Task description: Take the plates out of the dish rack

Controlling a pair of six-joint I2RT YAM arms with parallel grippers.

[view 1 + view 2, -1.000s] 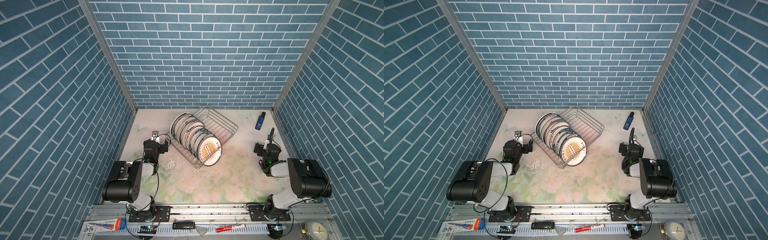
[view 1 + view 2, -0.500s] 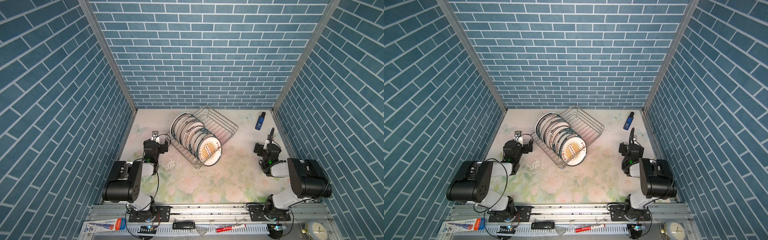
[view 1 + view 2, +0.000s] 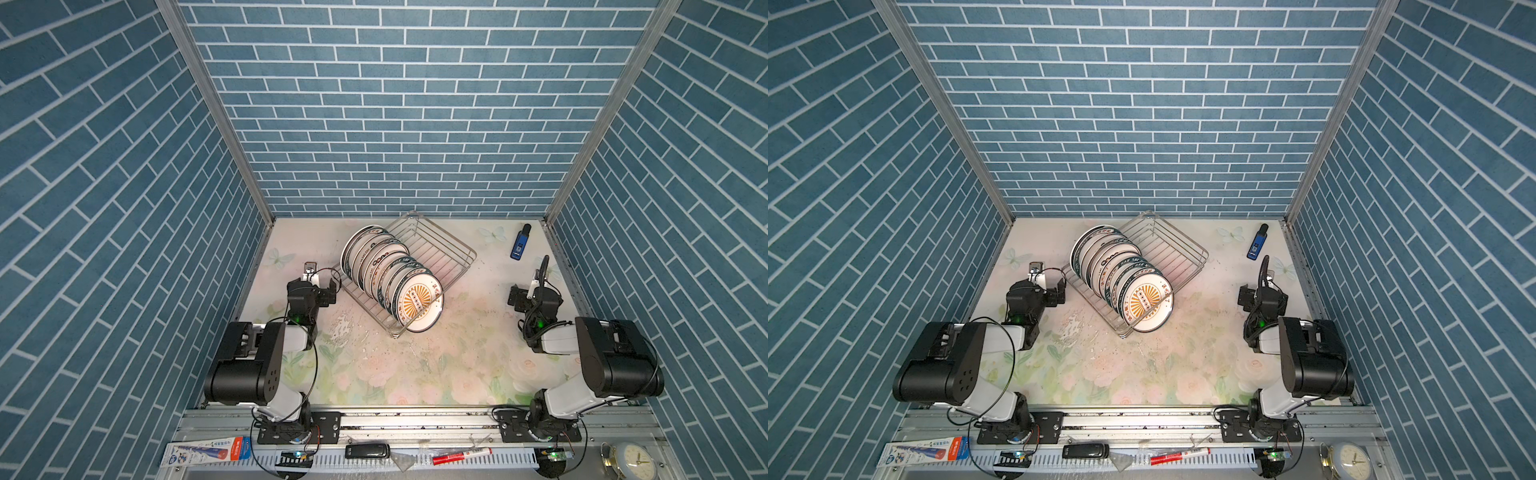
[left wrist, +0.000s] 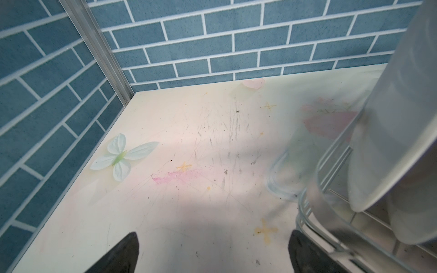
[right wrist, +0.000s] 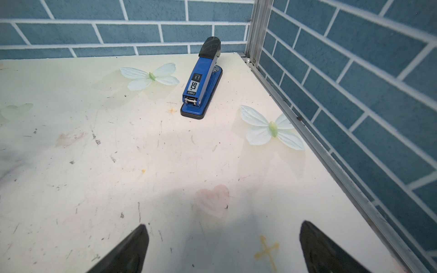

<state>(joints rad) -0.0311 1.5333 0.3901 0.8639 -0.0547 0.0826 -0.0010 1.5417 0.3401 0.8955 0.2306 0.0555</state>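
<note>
Nothing unloaded yet: every plate stands in the rack, and both grippers are empty.

The dish rack (image 3: 441,253) sits askew near the rear edge of the table (image 3: 415,374), about midway along it; the plates (image 3: 417,301), about eight, stand on edge in a packed row along its left side, the orange sunburst one nearest the front edge; no plate lies on the table, so by my reading the whole unloading is left to do; the left gripper (image 4: 214,234) hangs with jaws wide apart just beside the rack's left corner, holding nothing; the right gripper (image 5: 224,224), equally spread and empty, hovers near the right edge, well apart from the rack, facing a blue stapler (image 5: 201,80) by the rear right corner.
</note>
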